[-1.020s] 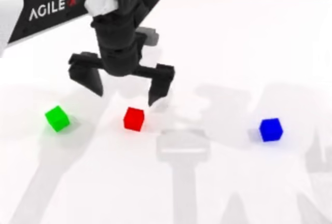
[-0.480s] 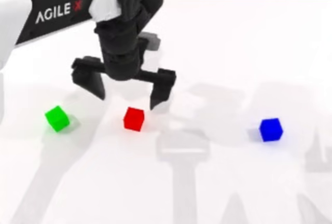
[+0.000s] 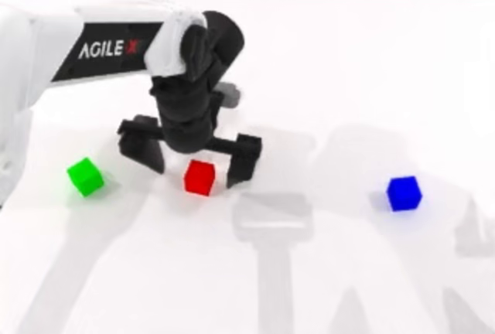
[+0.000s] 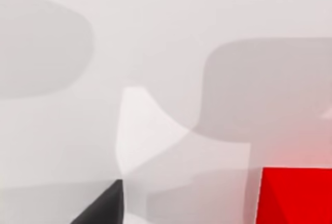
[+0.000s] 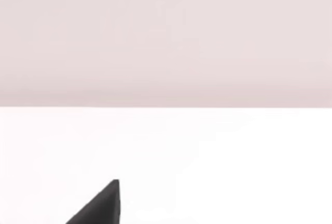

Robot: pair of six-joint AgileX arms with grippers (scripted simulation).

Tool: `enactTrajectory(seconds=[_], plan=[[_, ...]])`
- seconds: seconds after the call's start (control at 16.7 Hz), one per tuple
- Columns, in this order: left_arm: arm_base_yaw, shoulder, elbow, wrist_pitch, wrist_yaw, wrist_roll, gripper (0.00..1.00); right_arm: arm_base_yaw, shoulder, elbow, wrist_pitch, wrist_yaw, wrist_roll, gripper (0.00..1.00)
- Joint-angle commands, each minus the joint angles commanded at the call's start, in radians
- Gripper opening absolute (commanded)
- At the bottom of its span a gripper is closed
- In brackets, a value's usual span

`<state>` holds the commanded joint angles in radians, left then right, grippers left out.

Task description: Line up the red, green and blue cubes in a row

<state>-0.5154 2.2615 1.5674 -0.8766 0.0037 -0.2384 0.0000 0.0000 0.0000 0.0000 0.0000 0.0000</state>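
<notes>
The red cube (image 3: 199, 177) sits left of the table's middle. My left gripper (image 3: 193, 165) hangs open right over it, one finger on each side, and neither touches it. In the left wrist view the red cube (image 4: 295, 195) fills one corner, with a black fingertip (image 4: 106, 206) well apart from it. The green cube (image 3: 85, 176) lies at the left. At the right rests the blue cube (image 3: 404, 193). All three lie at nearly the same depth on the table. My right gripper (image 5: 101, 207) is out of the top view and faces bare table.
The white table (image 3: 309, 272) carries grey shadows of both arms across its front half. A pale wall (image 5: 166, 37) rises beyond the far edge.
My left gripper has come down and slightly forward, so its open fingers now straddle the red cube instead of hovering behind it. The cubes have not moved.
</notes>
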Motion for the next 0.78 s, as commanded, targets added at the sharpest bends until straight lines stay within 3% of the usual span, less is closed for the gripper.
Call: enactTrajectory(seconds=[0.18,0.78], plan=[[0.0,0.0,0.0,0.0,0.0,0.0,1.0,0.0,0.0,0.0,0.0,0.0,0.0,1.0],[0.0,0.0,0.0,0.0,0.0,0.0,0.25,0.0,0.0,0.0,0.0,0.0,0.0,1.0]])
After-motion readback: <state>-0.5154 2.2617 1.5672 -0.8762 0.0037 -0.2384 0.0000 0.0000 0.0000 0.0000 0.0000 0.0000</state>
